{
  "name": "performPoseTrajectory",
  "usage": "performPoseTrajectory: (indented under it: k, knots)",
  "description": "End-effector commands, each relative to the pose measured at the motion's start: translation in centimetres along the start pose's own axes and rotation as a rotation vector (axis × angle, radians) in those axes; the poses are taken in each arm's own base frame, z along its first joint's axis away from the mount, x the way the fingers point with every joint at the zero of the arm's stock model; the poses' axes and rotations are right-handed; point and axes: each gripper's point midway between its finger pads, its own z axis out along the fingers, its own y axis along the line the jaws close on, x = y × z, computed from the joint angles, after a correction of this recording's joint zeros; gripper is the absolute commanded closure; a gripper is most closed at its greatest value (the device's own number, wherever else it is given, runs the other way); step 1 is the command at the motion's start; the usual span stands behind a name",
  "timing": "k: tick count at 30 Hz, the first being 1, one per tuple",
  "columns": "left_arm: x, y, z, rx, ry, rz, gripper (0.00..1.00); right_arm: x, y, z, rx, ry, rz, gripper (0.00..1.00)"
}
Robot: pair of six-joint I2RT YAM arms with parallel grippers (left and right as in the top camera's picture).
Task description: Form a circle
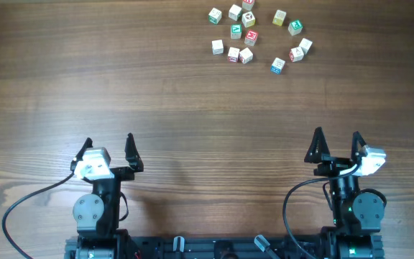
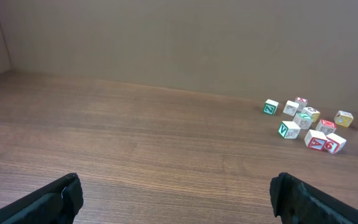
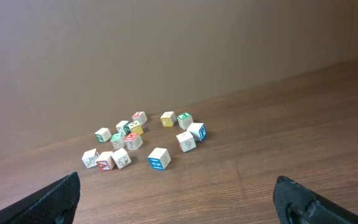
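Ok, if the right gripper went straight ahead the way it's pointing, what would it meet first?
Probably the back wall, passing above the cubes, the nearest just left of centre ahead of the right gripper in its wrist view. Overhead, too, they sit left of its line, so it may pass them freely.

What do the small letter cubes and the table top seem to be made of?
Letter cubes: probably painted wood, matte; pale faces with coloured printed letters, crisp edges. Table: wood or wood-look laminate, low sheen; brown grain lines run along it.
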Motion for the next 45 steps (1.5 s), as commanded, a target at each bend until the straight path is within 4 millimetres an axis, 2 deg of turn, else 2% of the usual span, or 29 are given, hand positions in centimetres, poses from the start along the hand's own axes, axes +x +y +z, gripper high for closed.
performPoseTrajectory:
  k: [1,9,16,26,31,35,39,45]
  knots:
    - [0.2,-0.2,0.0,0.010,-0.003,0.020,0.00,-0.1,0.3,0.0,-0.017,-0.006,-0.016,0.00]
    - [0.2,-0.4,0.0,0.022,-0.001,0.019,0.00,-0.1,0.3,0.0,-0.017,-0.005,-0.017,0.00]
    - [0.2,-1.4,0.0,0.082,0.004,0.019,0.00,-0.1,0.3,0.0,-0.017,-0.005,-0.017,0.00]
    - [-2.4,-2.2,-1.5,0.105,0.059,0.019,0.00,-0.1,0.3,0.0,-0.017,-0.005,-0.017,0.00]
    - [-5.2,-3.2,-1.7,0.137,0.092,-0.017,0.00,-0.1,0.3,0.0,-0.017,-0.005,-0.017,0.00]
    - [-8.6,-4.2,-0.9,0.164,0.113,-0.029,0.00,-0.1,0.3,0.0,-0.017,-0.006,-0.017,0.00]
    - [-12.8,-6.3,0.7,0.247,0.146,-0.034,0.00,-0.1,0.3,0.0,-0.017,-0.006,-0.017,0.00]
    - [-15.9,-8.4,2.6,0.324,0.279,-0.055,0.00,-0.1,0.3,0.0,-0.017,-0.006,-0.017,0.00]
